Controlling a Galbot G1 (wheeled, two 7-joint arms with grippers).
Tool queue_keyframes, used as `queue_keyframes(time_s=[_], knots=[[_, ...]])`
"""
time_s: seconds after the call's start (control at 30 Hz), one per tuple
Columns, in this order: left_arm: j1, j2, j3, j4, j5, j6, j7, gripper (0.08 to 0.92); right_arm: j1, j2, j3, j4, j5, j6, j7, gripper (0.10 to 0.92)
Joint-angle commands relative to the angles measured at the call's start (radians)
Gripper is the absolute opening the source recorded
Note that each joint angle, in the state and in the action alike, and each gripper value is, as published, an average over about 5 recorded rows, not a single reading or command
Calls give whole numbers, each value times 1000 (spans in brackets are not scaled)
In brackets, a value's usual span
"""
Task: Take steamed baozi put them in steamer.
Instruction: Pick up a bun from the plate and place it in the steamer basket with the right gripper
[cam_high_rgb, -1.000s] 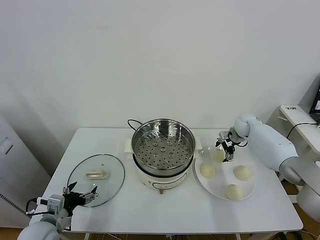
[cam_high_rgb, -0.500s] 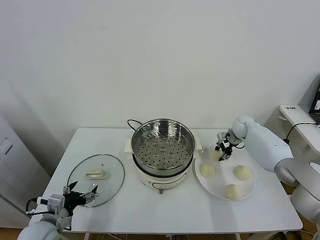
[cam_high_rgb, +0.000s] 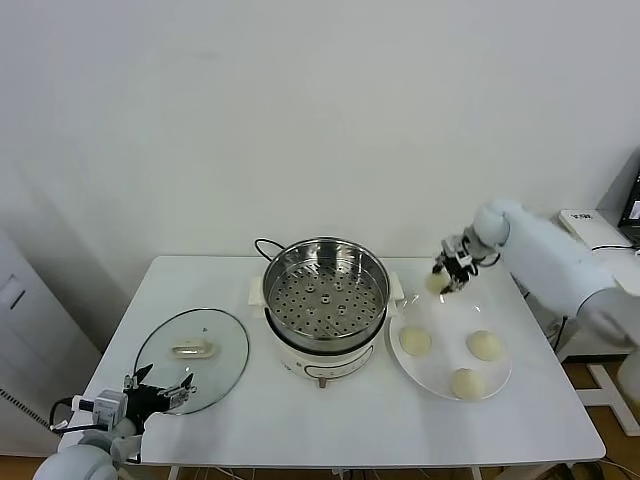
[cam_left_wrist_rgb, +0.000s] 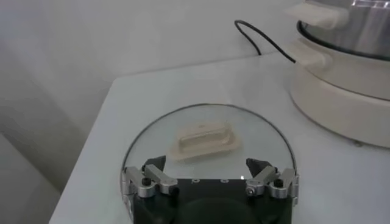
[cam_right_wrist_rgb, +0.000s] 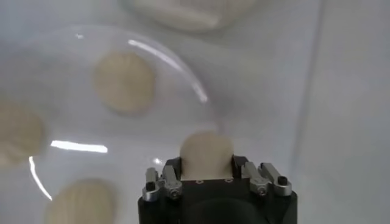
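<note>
Taking the steamer (cam_high_rgb: 326, 300) as the fixed mark and working outward from the robot: the left gripper (cam_high_rgb: 160, 391) sits parked at the table's front corner on the steamer's left, fingers spread wide and holding nothing, its tips at the near rim of the glass lid (cam_high_rgb: 192, 358) that lies flat beside the pot.

Just to the steamer's right lies the white plate (cam_high_rgb: 497, 377), with three baozi on it: one (cam_high_rgb: 415, 341) closest to the pot, one (cam_high_rgb: 486, 345) farther out, one (cam_high_rgb: 467, 383) toward the front.

Farther back, the right gripper (cam_high_rgb: 448, 276) hangs above the plate's far edge, level with the steamer's rim. Its fingers are closed part-way on the fourth baozi (cam_high_rgb: 436, 283); the right wrist view shows the bun (cam_right_wrist_rgb: 206, 154) pinched between the pads and clear of the plate below.

The perforated tray (cam_high_rgb: 328, 296) is bare. It lies to the left of the held bun, with the pot's right handle between them. The right arm is much the nearer, so the carry looks like a short sideways pass over the rim. A round bun has no long axis to align.
</note>
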Motion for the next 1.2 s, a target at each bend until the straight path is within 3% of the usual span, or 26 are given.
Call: queue_keyframes(time_s=[0.03,0.53,0.77,1.2], knots=[[-6,0,10,0,2,4,-1,823,316,23,-135,128,183,206,-38,509],[-18,9,17,4,2,6,-5,823,291,225,-119,157,36,650,11,509],[-15,11,16,-8,2,6,-7,823,198,220,-73,246,-170,662,33,509],[-16,9,18,-16,2,8,-7,823,-13,255,79,236,-453,662,63,510]])
